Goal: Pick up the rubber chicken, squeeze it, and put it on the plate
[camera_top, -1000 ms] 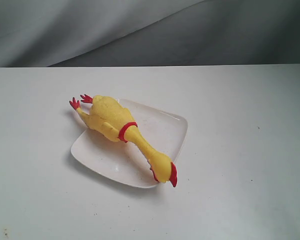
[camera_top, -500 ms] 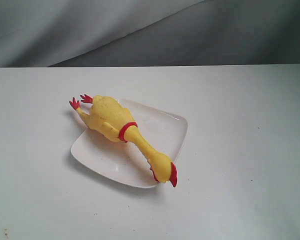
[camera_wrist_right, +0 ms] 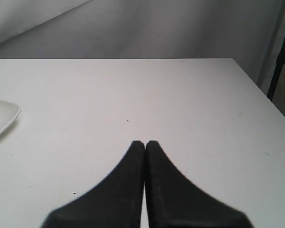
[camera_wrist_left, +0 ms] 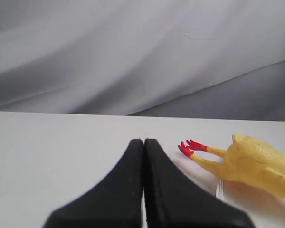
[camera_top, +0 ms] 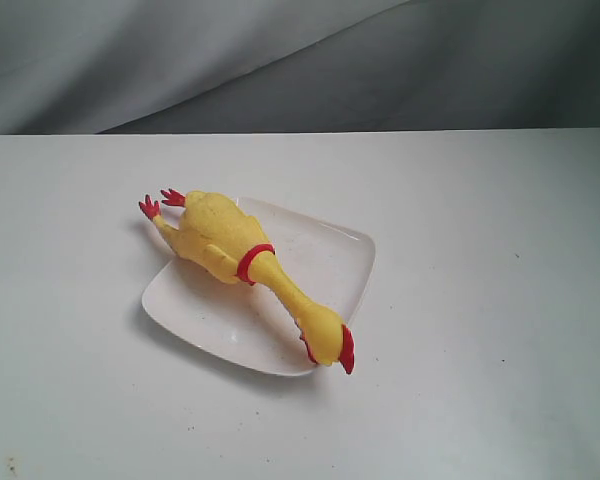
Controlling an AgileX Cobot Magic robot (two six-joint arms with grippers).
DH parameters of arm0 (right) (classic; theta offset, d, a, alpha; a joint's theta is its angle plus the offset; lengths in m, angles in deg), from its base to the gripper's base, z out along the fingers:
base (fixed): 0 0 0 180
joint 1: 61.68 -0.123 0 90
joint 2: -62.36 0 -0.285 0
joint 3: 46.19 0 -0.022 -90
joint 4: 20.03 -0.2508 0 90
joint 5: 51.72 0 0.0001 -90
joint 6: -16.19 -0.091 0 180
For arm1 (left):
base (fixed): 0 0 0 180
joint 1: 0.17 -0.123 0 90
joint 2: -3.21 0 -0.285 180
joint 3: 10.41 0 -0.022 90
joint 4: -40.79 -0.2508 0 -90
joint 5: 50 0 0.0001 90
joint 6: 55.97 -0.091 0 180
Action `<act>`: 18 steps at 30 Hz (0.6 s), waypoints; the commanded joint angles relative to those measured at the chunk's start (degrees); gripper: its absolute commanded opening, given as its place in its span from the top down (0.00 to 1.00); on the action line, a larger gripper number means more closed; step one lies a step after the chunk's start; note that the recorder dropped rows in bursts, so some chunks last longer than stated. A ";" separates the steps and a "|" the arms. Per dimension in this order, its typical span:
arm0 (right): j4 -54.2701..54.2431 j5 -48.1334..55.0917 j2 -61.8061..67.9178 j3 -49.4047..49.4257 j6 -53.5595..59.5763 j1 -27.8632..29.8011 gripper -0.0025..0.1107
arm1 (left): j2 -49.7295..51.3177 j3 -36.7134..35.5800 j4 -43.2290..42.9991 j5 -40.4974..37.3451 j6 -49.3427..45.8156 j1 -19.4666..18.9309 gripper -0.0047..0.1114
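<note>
The yellow rubber chicken (camera_top: 230,248) lies diagonally across the white plate (camera_top: 325,255), its red feet past the far-left rim and its red-combed head (camera_top: 332,342) over the near rim. No gripper shows in the exterior view. In the left wrist view my left gripper (camera_wrist_left: 143,141) is shut and empty, with the chicken's red feet (camera_wrist_left: 190,147) and bumpy body (camera_wrist_left: 259,164) just beside it. My right gripper (camera_wrist_right: 145,143) is shut and empty over bare table, and a corner of the plate (camera_wrist_right: 1,118) shows at that view's edge.
The white table (camera_top: 480,250) extends around the plate, backed by a grey cloth backdrop (camera_top: 280,60). In the right wrist view the table's side edge (camera_wrist_right: 261,90) and a dark stand pole (camera_wrist_right: 280,52) lie beyond it.
</note>
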 commanded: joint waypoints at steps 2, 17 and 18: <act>0.53 -0.09 -0.19 0.22 -0.08 0.34 0.98 | -0.16 -3.34 -0.26 1.70 0.63 -0.06 0.96; 0.53 -0.09 -0.19 0.22 -0.08 0.34 0.98 | -0.16 -3.34 -0.11 -3.24 0.63 -0.06 0.96; 0.53 -0.09 -0.19 0.22 -0.08 0.34 0.98 | -0.16 -3.34 -0.11 -3.24 0.63 -0.06 0.96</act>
